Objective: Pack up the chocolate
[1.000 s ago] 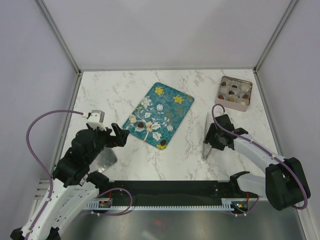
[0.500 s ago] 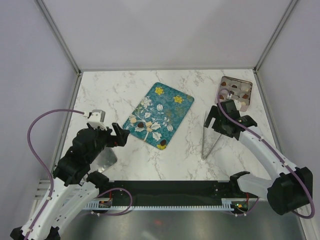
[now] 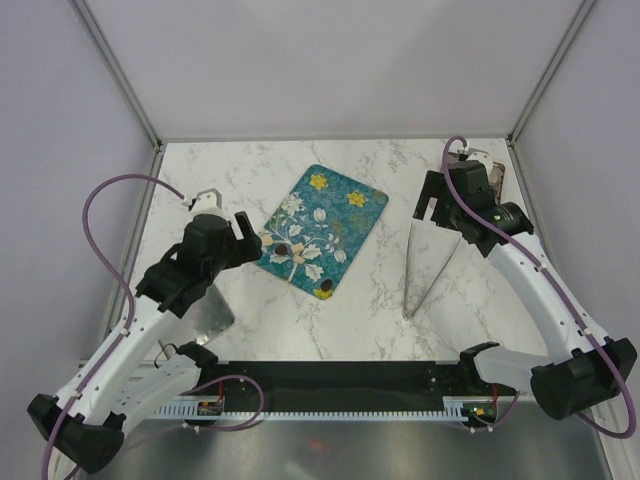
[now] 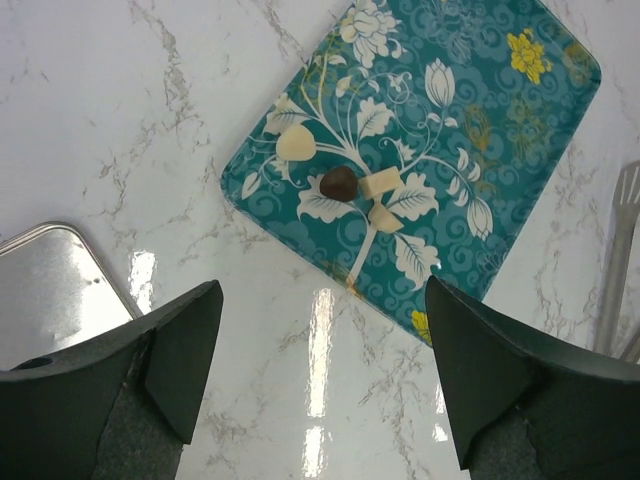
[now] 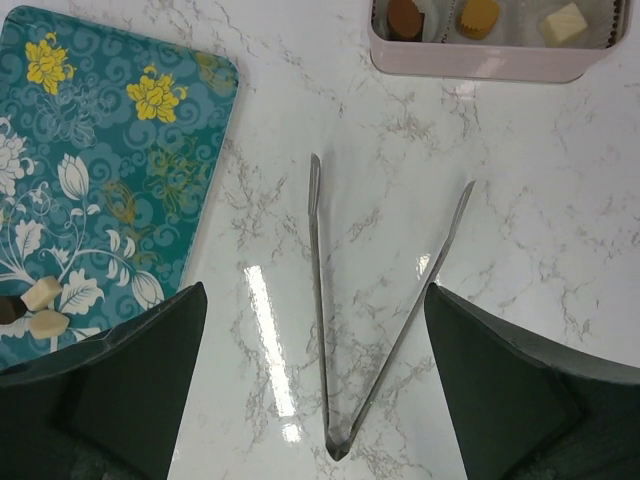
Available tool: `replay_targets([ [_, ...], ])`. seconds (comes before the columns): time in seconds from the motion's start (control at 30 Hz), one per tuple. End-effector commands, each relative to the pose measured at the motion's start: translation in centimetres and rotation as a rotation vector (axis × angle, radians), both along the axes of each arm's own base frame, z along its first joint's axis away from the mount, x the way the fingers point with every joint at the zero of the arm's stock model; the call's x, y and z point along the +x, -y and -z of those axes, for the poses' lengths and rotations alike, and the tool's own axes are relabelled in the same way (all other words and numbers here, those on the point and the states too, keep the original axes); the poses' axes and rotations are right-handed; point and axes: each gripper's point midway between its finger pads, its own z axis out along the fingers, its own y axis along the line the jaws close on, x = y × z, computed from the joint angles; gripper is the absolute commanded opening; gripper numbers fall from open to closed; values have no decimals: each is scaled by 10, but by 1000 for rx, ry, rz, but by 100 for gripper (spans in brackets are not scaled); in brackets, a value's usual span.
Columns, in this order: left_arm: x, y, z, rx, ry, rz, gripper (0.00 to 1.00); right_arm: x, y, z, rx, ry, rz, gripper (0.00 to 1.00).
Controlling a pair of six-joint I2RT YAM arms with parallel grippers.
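Observation:
Chocolate lies on the teal flowered tray (image 3: 325,215): one dark brown piece (image 4: 338,183) with three tan pieces (image 4: 294,143) around it, and another dark one near the tray's front corner (image 3: 326,289). My left gripper (image 4: 322,300) hovers open over the marble just short of the tray's near-left edge, holding nothing. A pink box (image 5: 480,60) at the back right holds more chocolate (image 5: 404,15) in paper cups. My right gripper (image 5: 315,300) is open above the metal tongs (image 5: 394,340), which lie spread in a V on the table.
A silver lid (image 4: 50,290) lies flat on the table at the near left, under the left arm. In the top view the right arm covers most of the pink box (image 3: 497,182). White walls and metal posts close in the table.
My right gripper opened, let go of the tongs and rose toward the back; the tongs now lie on the table. The left gripper moved forward toward the tray.

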Motion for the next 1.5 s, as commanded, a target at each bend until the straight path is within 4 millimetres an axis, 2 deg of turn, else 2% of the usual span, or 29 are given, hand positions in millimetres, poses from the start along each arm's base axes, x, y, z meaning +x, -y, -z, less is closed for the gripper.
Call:
replay_targets([
  [0.0,21,-10,-22,-43,5,-171,89,7,-5,-20,-12,52,-65,98],
  [0.07,21,-13,-19,-51,-43,-201,89,5,-17,-18,26,44,-116,98],
  [0.23,20,-18,13,-54,-164,-220,89,1,-22,-3,34,37,-154,98],
  [0.27,17,-27,26,-58,-201,-255,88,1,-22,-2,31,39,-162,98],
  [0.33,13,-29,45,-95,-268,-275,85,-3,-25,3,43,30,-188,98],
  [0.43,-4,-55,96,-124,-404,-430,78,-8,-30,8,67,24,-215,98],
  [0.53,-11,-68,125,-78,-472,-490,77,-14,-37,12,103,27,-240,98],
  [0.67,-13,-77,146,-30,-523,-543,75,-20,-40,17,133,33,-254,97],
  [0.87,-15,-78,171,-37,-576,-568,75,-23,-40,20,136,32,-257,97],
  [1.03,-15,-76,182,-55,-592,-576,75,-24,-38,21,127,35,-258,96],
  [1.07,-9,-74,183,-77,-573,-570,74,-23,-38,22,123,33,-256,96],
  [1.1,-14,-72,188,-96,-588,-566,72,-24,-38,26,116,23,-259,97],
  [1.17,-10,-68,191,-125,-576,-551,69,-23,-38,30,116,9,-260,97],
  [1.47,-23,-70,215,-97,-664,-548,63,-24,-37,34,112,4,-253,96],
])
